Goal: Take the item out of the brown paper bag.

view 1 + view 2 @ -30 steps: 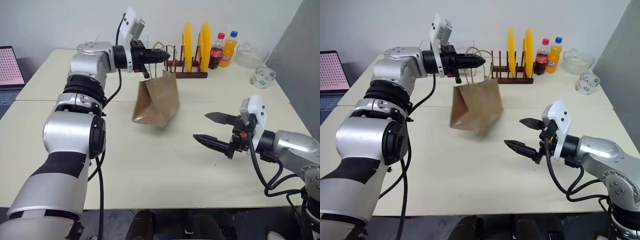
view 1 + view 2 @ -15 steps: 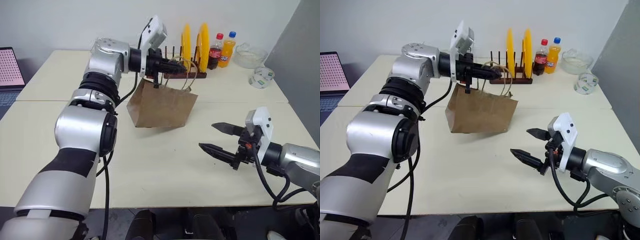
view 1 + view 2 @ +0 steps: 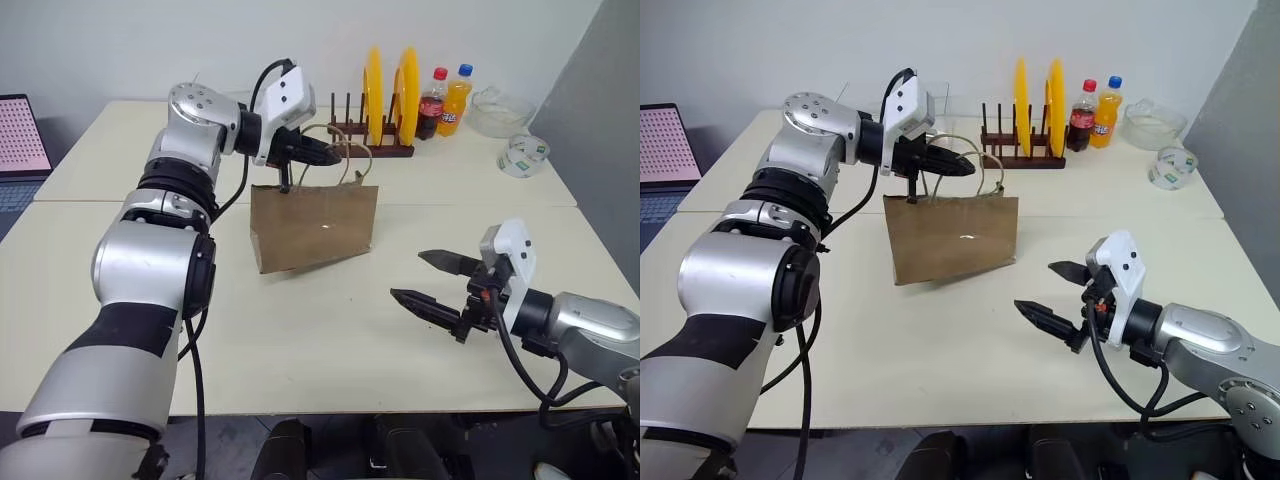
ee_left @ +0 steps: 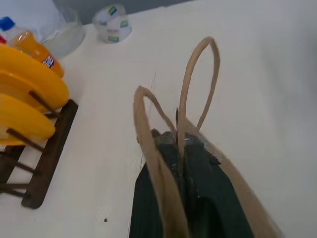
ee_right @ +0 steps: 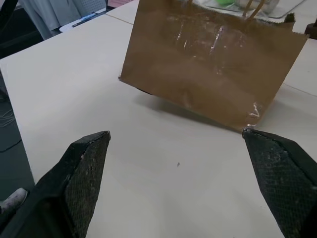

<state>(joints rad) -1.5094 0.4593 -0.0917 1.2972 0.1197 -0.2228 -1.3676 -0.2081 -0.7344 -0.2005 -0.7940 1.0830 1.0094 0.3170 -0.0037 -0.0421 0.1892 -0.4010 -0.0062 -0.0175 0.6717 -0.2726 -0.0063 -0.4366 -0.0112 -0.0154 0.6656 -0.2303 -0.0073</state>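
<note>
The small creased brown paper bag (image 3: 313, 226) with two thin tan cord loop handles hangs near the middle of the pale cream counter (image 3: 300, 340), tilted. One lower corner sits at or just above the counter, and the other is raised. The left tool (image 3: 335, 157) has its two black fingers pressed together, pinching the cord handles at the top of the bag. In the left wrist view the two loops (image 4: 198, 84) rise past the closed fingers (image 4: 171, 198).

The right tool (image 3: 430, 282) hovers over the counter well apart from the bag, level, with its black fingers spread wide and nothing between them.

Behind the bag, at the far side of the counter, a dark wooden dish rack (image 3: 372, 140) holds two upright yellow plates (image 3: 375, 80). Beside it stand a cola bottle (image 3: 433, 102) and an orange soda bottle (image 3: 457, 98), then a clear glass bowl (image 3: 500, 110) and a roll of tape (image 3: 527, 155).
</note>
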